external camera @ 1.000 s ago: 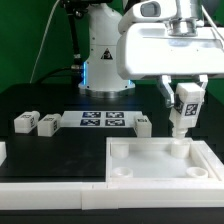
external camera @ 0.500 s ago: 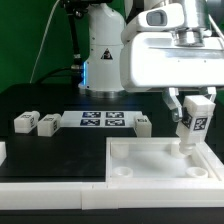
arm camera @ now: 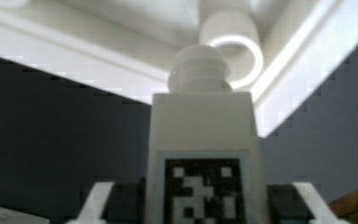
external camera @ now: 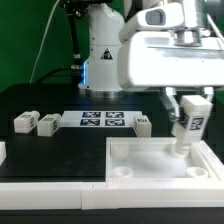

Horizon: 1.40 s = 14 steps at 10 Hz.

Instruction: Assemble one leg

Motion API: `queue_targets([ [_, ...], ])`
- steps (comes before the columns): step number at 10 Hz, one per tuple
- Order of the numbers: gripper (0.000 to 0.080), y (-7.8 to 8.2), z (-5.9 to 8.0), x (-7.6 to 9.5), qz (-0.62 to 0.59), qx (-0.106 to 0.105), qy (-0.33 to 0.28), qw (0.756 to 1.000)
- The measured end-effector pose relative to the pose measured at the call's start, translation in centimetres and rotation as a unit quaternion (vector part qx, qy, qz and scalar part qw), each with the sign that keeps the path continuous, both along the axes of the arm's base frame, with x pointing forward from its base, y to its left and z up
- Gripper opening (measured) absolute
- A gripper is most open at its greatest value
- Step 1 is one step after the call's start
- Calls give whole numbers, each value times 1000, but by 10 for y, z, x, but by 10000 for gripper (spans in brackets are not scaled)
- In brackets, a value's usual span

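My gripper (external camera: 190,103) is shut on a white leg (external camera: 188,122) with a black-and-white tag, and holds it tilted. Its lower tip hangs just over the far corner socket (external camera: 181,150) of the large white panel (external camera: 150,151), on the exterior view's right. I cannot tell if the tip touches the socket. In the wrist view the leg (arm camera: 202,130) runs out from between the fingers (arm camera: 101,200). Its round peg end points at the round socket (arm camera: 240,52) in the panel's corner (arm camera: 87,40). The gripper's middle (arm camera: 202,208) is covered by the leg's tag.
Two loose legs (external camera: 22,122) (external camera: 46,124) lie on the black table at the exterior view's left, and a third (external camera: 142,125) by the marker board (external camera: 102,121). The robot base (external camera: 100,60) stands behind. A white part shows at the left edge (external camera: 2,152).
The gripper with the leg has moved toward the exterior view's right and down, bringing the leg's tip close over the panel's far corner socket. In the last half second it shifted only slightly.
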State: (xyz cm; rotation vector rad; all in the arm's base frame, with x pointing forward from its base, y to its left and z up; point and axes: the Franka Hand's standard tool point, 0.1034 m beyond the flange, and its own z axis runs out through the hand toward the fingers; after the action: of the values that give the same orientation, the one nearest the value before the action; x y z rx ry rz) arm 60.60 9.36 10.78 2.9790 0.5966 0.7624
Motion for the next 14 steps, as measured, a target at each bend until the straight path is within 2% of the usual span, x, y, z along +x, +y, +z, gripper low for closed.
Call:
queue_targets([
  [3,290,5,-18,-3,5,0,-2,1000],
  [8,290,20,-19,1,16,2,-2,1000],
  [14,290,25,-25,16,20,5,-30,999],
])
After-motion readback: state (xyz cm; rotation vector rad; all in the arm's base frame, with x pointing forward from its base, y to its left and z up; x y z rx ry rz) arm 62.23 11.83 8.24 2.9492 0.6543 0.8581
